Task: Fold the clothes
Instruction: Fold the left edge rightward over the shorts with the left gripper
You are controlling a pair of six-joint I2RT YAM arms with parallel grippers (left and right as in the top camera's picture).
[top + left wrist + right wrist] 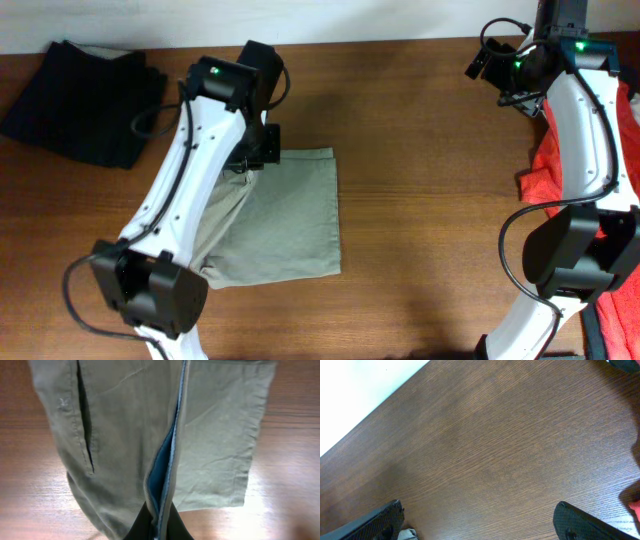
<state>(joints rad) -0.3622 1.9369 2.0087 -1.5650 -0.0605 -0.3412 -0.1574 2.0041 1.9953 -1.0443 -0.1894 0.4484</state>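
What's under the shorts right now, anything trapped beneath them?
Only the wooden table shows around the khaki shorts. Beneath the cloth is covered, and the left arm hides their left side, so I cannot rule anything out.

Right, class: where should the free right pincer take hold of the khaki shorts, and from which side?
The far right corner of the khaki shorts, approached from the right: that edge lies flat and uncovered, while the left arm overlies the other side, where the left pincer pinches fabric.

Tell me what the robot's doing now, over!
Left end effector shut on shorts edge. Right end effector open above table. Black garment, red T-shirt lie well aside.
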